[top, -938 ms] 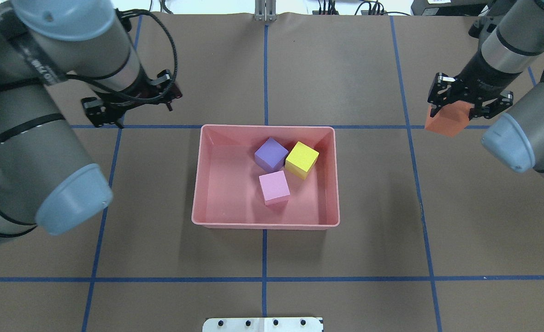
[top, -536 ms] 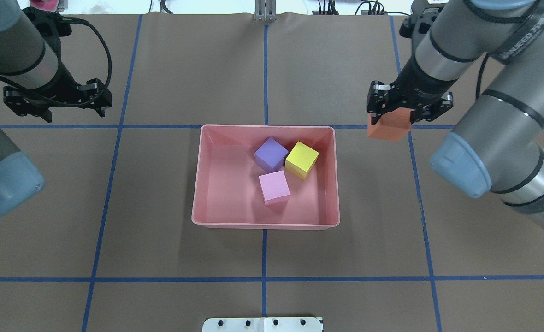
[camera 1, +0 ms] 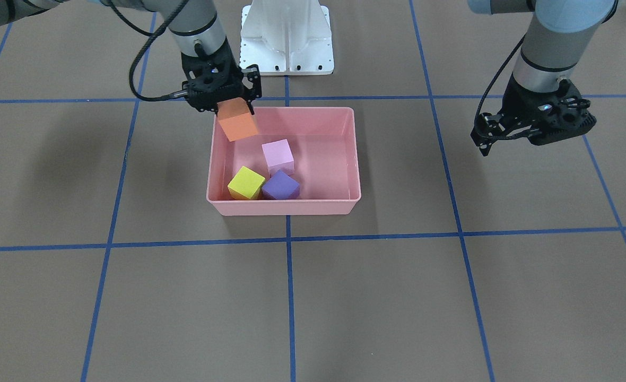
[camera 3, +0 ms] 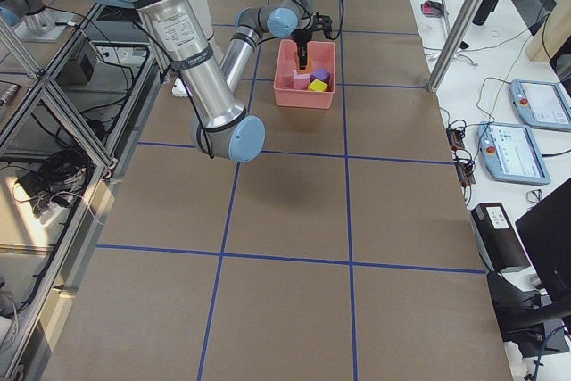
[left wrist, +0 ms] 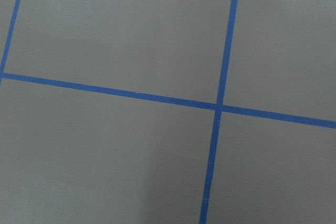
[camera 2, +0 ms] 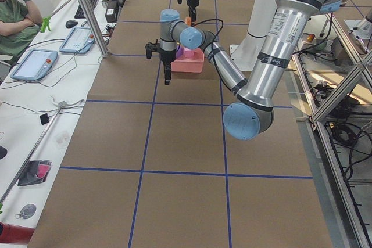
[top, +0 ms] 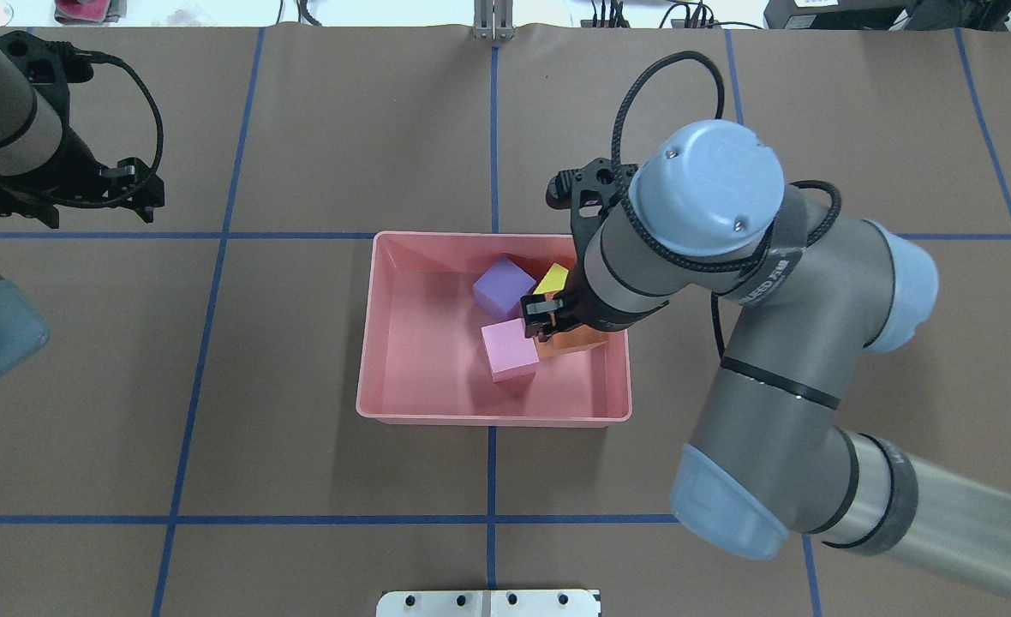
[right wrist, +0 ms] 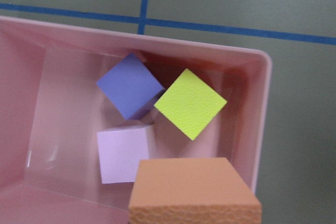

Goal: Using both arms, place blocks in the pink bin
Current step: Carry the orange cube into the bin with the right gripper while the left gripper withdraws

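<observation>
The pink bin (camera 1: 286,207) sits mid-table, also in the overhead view (top: 488,417). In it lie the yellow block (camera 1: 246,183), purple block (camera 1: 280,185) and light pink block (camera 1: 278,155). My right gripper (camera 1: 235,110) is shut on the orange block (camera 1: 237,124) and holds it above the bin's near-right corner, over the rim; the right wrist view shows the orange block (right wrist: 194,190) above the bin floor. In the overhead view my right arm hides most of it (top: 576,344). My left gripper (top: 60,204) is open and empty, far left of the bin.
The white base pedestal (camera 1: 286,37) stands behind the bin on the robot's side. A white plate (top: 488,602) lies at the table's near edge. Blue tape lines (left wrist: 218,103) cross the brown table. An operator (camera 2: 17,15) sits beside the table.
My right arm has swung left with the orange block, from right of the bin to over its right part. My left arm has drawn further left, away from the bin.
</observation>
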Robot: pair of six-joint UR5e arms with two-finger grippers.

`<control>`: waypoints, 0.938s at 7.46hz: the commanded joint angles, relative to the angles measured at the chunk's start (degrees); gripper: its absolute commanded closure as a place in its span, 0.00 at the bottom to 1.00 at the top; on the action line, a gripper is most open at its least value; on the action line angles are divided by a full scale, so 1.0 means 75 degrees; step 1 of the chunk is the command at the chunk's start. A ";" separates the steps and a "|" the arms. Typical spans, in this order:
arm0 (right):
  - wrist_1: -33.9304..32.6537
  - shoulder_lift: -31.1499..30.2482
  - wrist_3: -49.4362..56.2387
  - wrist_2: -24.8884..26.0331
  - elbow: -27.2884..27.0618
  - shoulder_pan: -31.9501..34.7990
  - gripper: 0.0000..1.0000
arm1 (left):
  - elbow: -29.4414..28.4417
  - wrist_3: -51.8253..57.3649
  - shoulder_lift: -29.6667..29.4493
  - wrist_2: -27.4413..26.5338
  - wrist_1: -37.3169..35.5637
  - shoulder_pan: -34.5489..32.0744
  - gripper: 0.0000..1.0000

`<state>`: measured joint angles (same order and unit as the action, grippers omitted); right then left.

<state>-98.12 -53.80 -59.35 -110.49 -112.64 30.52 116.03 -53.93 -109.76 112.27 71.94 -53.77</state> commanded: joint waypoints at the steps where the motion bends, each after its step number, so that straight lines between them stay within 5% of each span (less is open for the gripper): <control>1: 0.0216 0.0957 -0.0008 0.0189 0.1056 -0.0354 1.00 | -0.0270 0.0007 0.0184 0.0007 0.0356 -0.0014 0.00; 3: 0.0705 0.1267 -0.0008 0.0189 0.1728 -0.0436 1.00 | -0.0352 -0.0016 0.0513 0.0007 0.0987 -0.0014 0.00; 4: 0.0777 0.1360 -0.0356 0.0177 0.1823 -0.0448 0.33 | -0.0422 -0.0005 0.0514 0.0007 0.1001 -0.0049 0.00; 5: 0.0778 0.1535 -0.1137 0.0189 0.1905 -0.0564 0.00 | -0.0423 -0.0005 0.0514 -0.0005 0.1013 -0.0049 0.00; 7: 0.0790 0.1619 -0.1228 0.0305 0.1930 -0.0624 0.00 | -0.0412 0.0018 0.0525 -0.0017 0.1013 -0.0049 0.00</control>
<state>-92.22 -42.07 -67.74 -108.88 -98.28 26.12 112.91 -54.00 -105.91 112.23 79.48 -54.12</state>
